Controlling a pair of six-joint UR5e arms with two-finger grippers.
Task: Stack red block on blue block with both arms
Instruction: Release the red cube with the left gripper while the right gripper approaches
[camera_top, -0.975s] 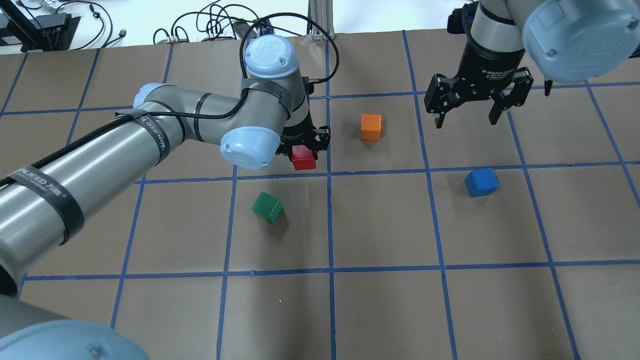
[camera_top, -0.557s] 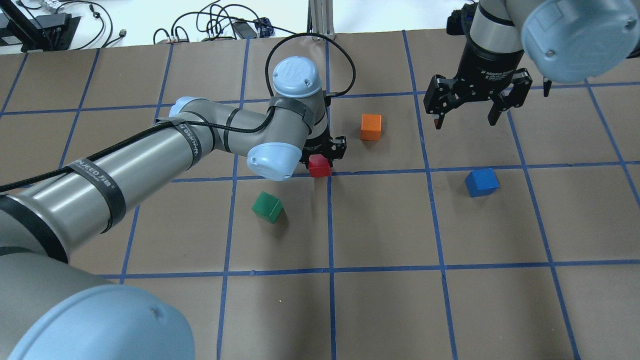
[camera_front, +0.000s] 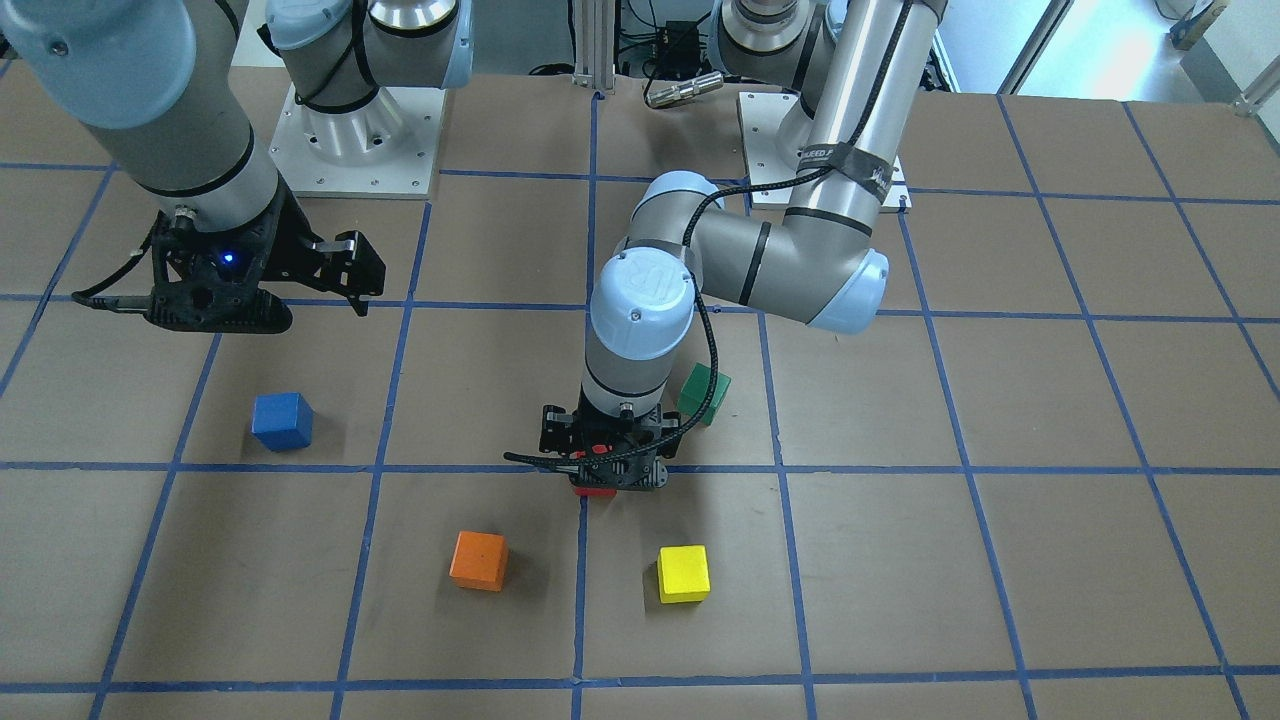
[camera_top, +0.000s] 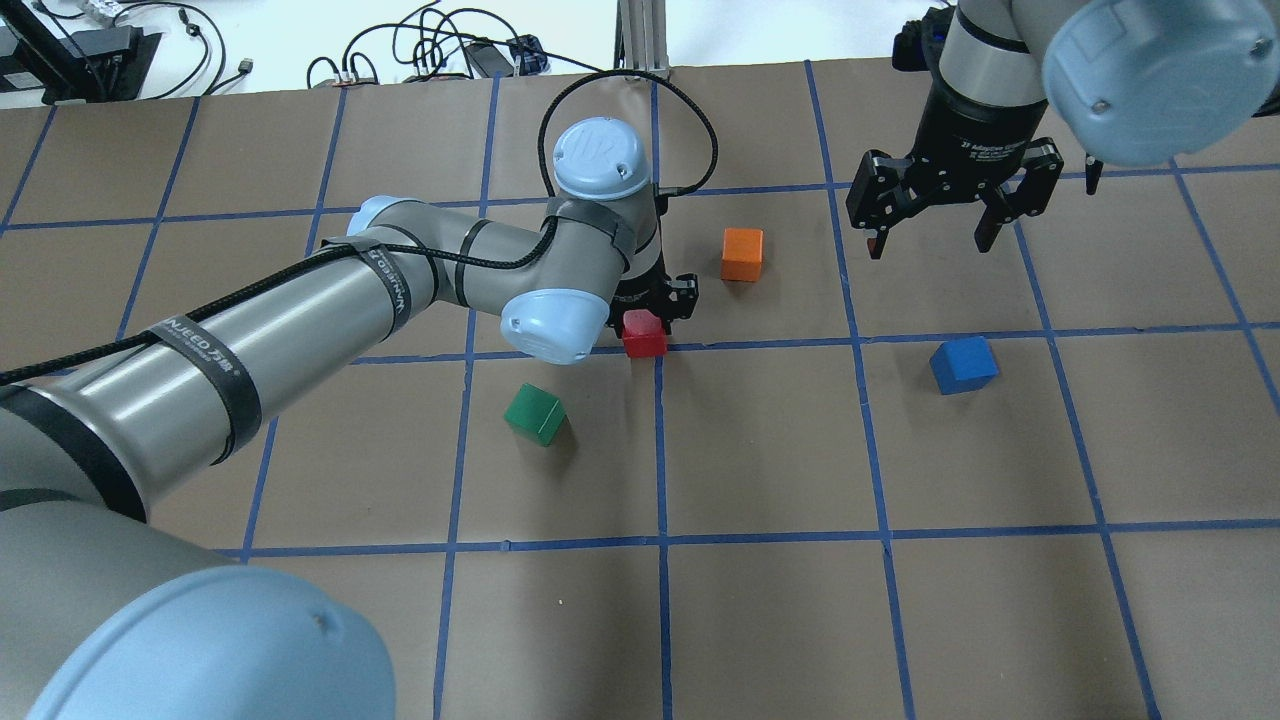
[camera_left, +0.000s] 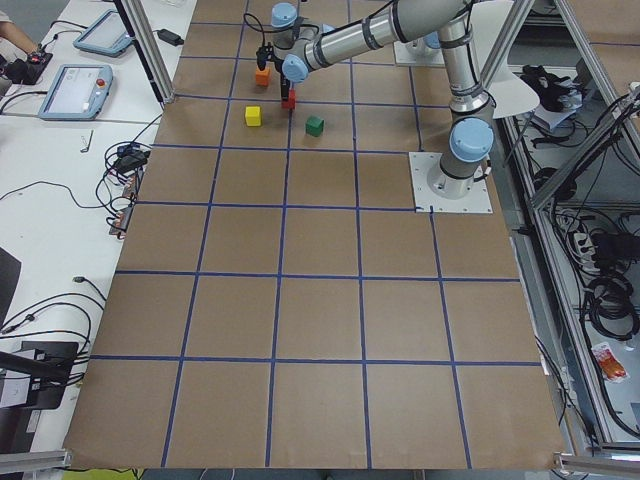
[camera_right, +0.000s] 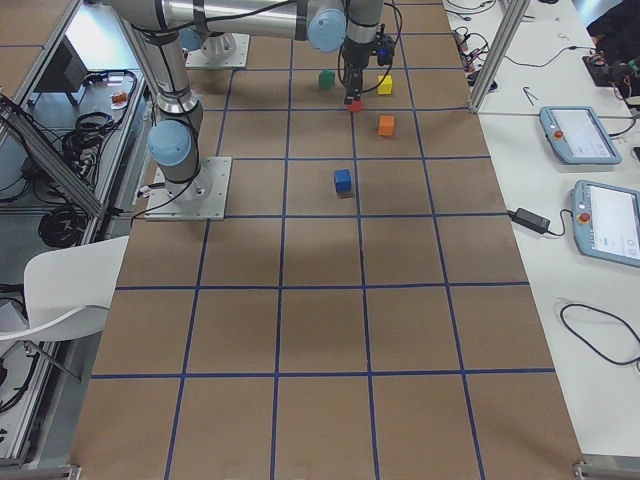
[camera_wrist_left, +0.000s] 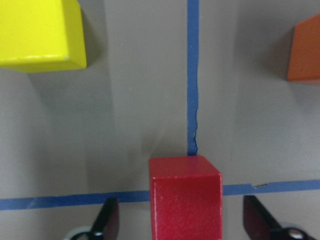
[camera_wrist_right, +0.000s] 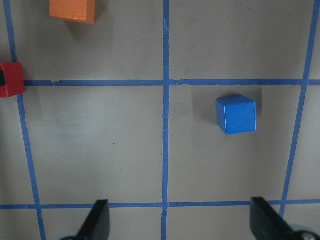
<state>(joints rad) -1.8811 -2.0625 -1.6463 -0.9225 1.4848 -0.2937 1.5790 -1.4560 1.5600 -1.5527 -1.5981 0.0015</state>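
Note:
The red block (camera_top: 644, 335) sits on the brown table at a crossing of blue tape lines, near the centre. My left gripper (camera_top: 655, 305) stands over it. In the left wrist view the red block (camera_wrist_left: 185, 197) lies between the two fingers (camera_wrist_left: 107, 222), with a gap on each side, so the gripper is open. The blue block (camera_top: 963, 364) rests alone to the right. My right gripper (camera_top: 930, 240) hangs open and empty above the table, beyond the blue block (camera_wrist_right: 236, 114).
An orange cube (camera_top: 741, 254) lies just right of the left gripper. A green cube (camera_top: 536, 414) lies in front of the left arm's elbow. A yellow cube (camera_front: 683, 574) lies beyond the left gripper, hidden from overhead by the arm.
My left arm has swung to the right, bringing the red block along to the tape crossing, and is still moving. The right arm has not moved.

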